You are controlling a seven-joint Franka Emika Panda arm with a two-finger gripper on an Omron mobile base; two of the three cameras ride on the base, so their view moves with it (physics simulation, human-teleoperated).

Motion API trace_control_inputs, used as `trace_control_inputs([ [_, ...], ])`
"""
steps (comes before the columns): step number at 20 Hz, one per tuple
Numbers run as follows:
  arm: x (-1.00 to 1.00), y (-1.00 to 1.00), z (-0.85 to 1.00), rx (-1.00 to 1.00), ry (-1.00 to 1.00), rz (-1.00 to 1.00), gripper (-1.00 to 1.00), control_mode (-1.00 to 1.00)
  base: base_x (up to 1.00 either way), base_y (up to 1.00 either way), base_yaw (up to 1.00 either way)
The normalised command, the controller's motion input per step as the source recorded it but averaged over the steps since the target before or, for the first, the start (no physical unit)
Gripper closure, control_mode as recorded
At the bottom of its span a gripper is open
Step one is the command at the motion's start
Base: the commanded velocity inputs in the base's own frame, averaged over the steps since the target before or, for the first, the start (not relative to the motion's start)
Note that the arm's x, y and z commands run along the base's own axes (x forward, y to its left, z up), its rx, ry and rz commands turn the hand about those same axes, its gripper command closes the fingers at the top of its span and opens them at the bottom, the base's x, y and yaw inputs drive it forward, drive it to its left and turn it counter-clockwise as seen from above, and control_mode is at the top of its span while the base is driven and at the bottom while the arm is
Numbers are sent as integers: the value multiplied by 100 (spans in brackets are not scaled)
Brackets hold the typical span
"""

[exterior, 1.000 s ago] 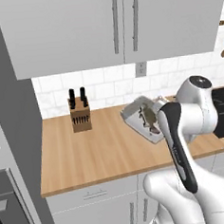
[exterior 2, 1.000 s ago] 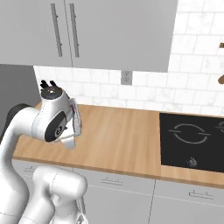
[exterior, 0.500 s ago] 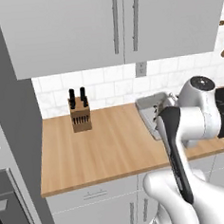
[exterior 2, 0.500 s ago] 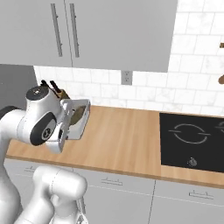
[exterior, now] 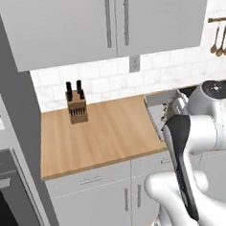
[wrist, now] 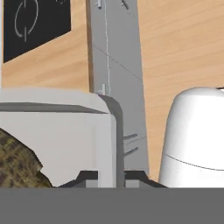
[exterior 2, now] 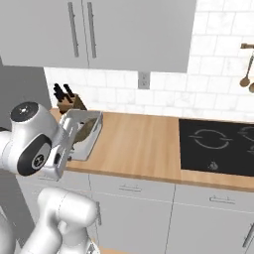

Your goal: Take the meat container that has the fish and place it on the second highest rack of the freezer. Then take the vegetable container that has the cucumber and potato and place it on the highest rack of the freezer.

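Wooden counter [exterior 2: 144,144] below — gripper [wrist: 109,177] clamped on tray [exterior 2: 82,135] rim — fish [exterior 2: 85,130] inside.

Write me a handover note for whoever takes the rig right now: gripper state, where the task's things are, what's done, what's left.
Gripper: shut on the rim of the meat container, fish inside, carried above the wooden counter.
Freezer: not in view now; the racks cannot be seen from here.
Done: fish container picked up.
Left: set it on the second highest rack, then fetch the cucumber and potato container and put it on the highest rack.
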Motion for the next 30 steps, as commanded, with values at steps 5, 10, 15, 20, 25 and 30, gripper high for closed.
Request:
trace_control_inputs([
  [5,0,0,0,0,0,0,100,100,-73,74,11],
  [10,0,0,0,0,0,0,100,100,-69,100,24],
  [15,0,0,0,0,0,0,100,100,-33,100,24],
  [20,0,0,0,0,0,0,100,100,-1,100,25],
  [25,0,0,0,0,0,0,100,100,8,100,21],
  [30,0,0,0,0,0,0,100,100,8,100,17],
])
